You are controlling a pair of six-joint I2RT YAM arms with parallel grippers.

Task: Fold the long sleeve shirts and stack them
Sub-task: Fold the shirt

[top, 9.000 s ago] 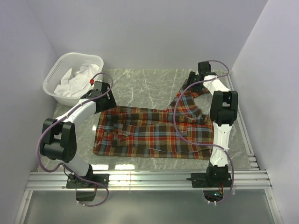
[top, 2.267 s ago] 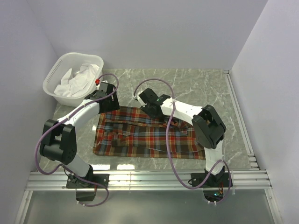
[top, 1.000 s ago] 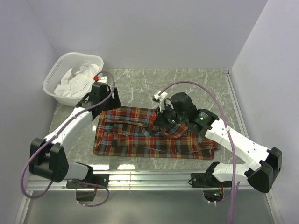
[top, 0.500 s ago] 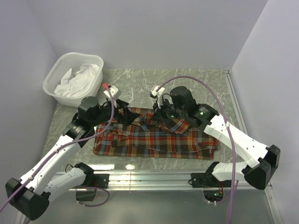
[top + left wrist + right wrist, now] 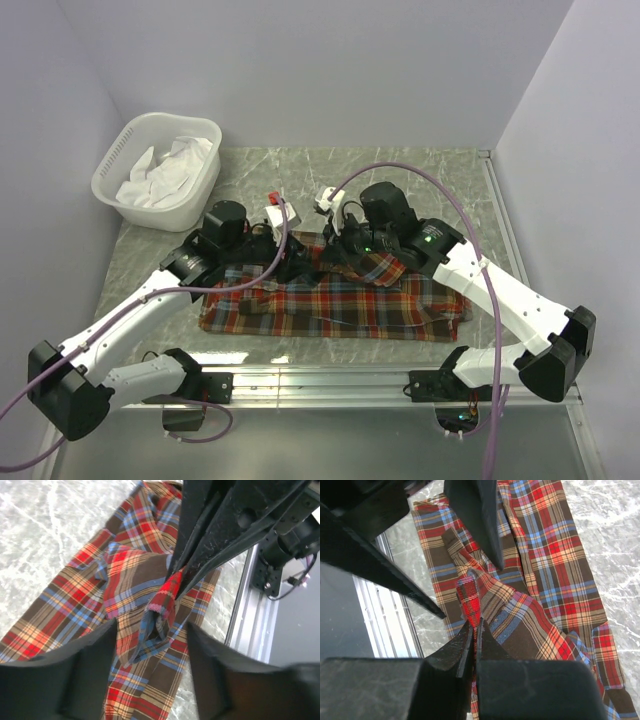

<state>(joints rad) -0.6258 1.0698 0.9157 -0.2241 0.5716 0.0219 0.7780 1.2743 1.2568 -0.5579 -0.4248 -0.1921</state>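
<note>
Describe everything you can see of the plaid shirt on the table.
The plaid shirt, soft woven cloth in red, orange, blue and brown checks, lies mostly flat and partly folded on the marbled table. The right gripper is shut on a fold, holding it up; the open left gripper flanks that fold.

table (image 5: 440,190): grey-green marbled top, enclosed by walls on three sides. plaid shirt (image 5: 340,305) is spread across the middle-front, one fold lifted off the surface near its far edge. white slotted basket (image 5: 118,150) is set at the far-left corner, filled with white cloth (image 5: 165,165). aluminium rail (image 5: 320,385) is mounted along the near edge.
</note>
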